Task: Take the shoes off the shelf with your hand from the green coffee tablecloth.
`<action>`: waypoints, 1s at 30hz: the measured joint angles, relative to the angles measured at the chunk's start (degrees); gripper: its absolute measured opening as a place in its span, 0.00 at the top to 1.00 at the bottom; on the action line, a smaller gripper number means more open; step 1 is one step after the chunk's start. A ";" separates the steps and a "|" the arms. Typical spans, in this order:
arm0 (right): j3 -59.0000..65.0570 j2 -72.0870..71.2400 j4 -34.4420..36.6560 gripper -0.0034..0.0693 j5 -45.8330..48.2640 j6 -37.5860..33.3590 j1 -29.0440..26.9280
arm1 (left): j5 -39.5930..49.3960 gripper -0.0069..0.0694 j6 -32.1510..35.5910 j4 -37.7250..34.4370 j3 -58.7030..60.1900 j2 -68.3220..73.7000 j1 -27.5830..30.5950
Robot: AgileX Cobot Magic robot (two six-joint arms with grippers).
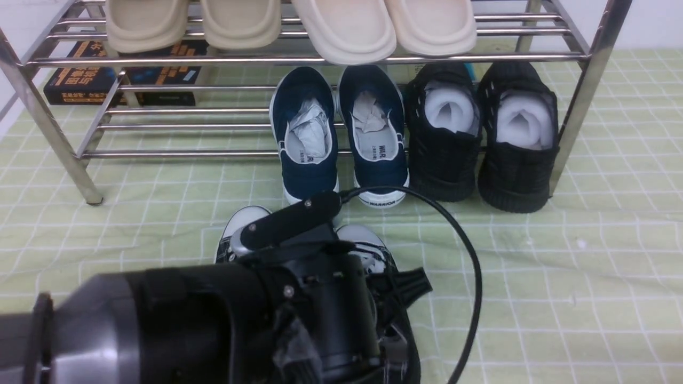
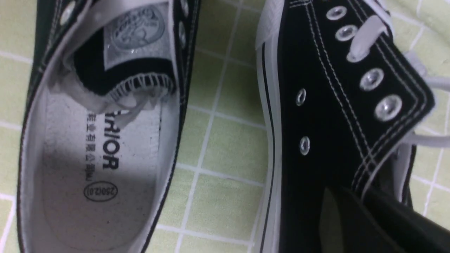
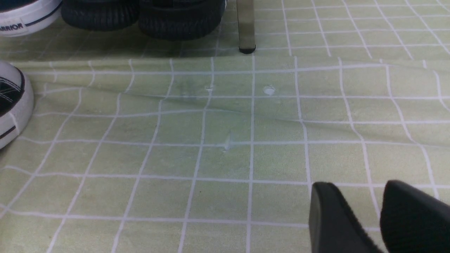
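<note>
- The shoes, black canvas with white toe caps, sit low in the centre of the front view. They are flat on the green tablecloth and clear of the shelf, so off the rack already, by the look of it.
- The left arm comes in from the lower left and covers most of the pair. Only the two toe caps poke out above it.
- Left wrist view, close in: one shoe lies open-mouthed at the left of the frame, the other at the right shows its eyelet side. A strip of cloth runs between them, so they are not touching.
- Left pincer: one dark finger shows at the lower right, right at that shoe's collar. Clamped or loose? Can't tell from here.
- Right pincer: fingers a little apart with nothing between them, over bare cloth and well away from the pair.
- Risk one: if that finger has only the thin canvas wall, a lift could let the shoe twist and drop.
- Risk two: the loose white laces near the finger could snag on it.
- Risk three: the cable loops up to the heels of the navy slip-ons. A swing could nudge them, or the all-black shoes beside them.
</note>
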 joint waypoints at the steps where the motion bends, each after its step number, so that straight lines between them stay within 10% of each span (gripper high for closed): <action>1: 0.00 0.00 0.00 0.63 0.00 0.00 0.00 | -0.01 0.82 1.82 -1.50 0.00 0.00 0.00; 17: 0.00 0.00 0.00 0.63 0.00 0.00 0.00 | 18.11 0.52 35.69 -17.22 -12.49 -1.38 0.00; 24: 0.00 0.00 0.00 0.63 0.00 0.00 0.00 | 26.56 0.74 53.91 -11.99 -28.32 -7.58 5.12; 30: 0.00 0.00 0.00 0.63 0.00 0.00 0.00 | 27.65 0.91 77.84 -23.09 -28.85 -15.88 26.56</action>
